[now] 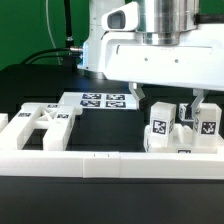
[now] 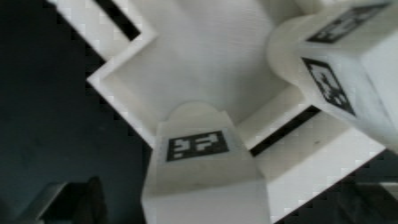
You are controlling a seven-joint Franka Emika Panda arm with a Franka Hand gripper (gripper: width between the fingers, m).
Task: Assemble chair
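Item: white two-finger gripper (image 1: 170, 100), jaws released, empty, around matte white tagged blocky plastic chair leg (image 1: 160, 132); I'd close it without descending.

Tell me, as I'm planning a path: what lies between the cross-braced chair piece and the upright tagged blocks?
Only bare black table, as the exterior view shows.

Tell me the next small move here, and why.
Probably close the jaws, without lowering. The jaws stand wide open and hold nothing, poised around the tagged white block at the exterior view's right, so no descent looks needed before any grip.
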